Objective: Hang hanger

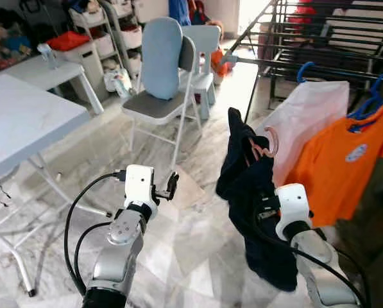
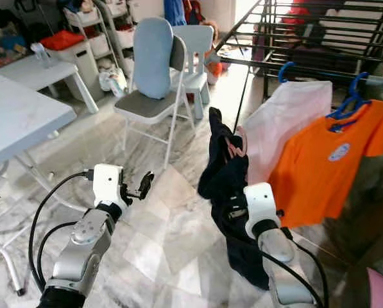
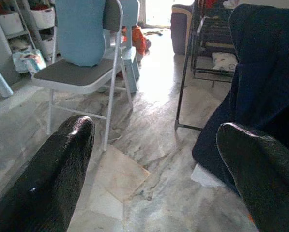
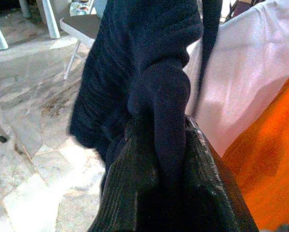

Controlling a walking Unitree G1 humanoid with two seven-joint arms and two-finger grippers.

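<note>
Head views: right gripper (image 1: pixel 263 206) raised, fingers clenched on a dark navy garment (image 1: pixel 252 205) draped over a pink hanger (image 1: pixel 265 145); the hanger's hook sits just beside a pale pink garment (image 1: pixel 306 122) on the drying rack (image 1: pixel 319 45); orange shirt (image 1: pixel 342 160) on a blue hanger (image 1: pixel 371 102) next along, small round chest badge, unreadable; left gripper (image 1: pixel 172 186) held over open marble floor (image 1: pixel 185 237), fingers spread, empty; white counter (image 1: pixel 24 122) to the left, folding chair (image 1: pixel 162 77) ahead.

Left wrist view: fingers (image 3: pixel 52 179) wide apart, floor between.

Right wrist view: fingers (image 4: pixel 129 193) pinching navy cloth.
</note>
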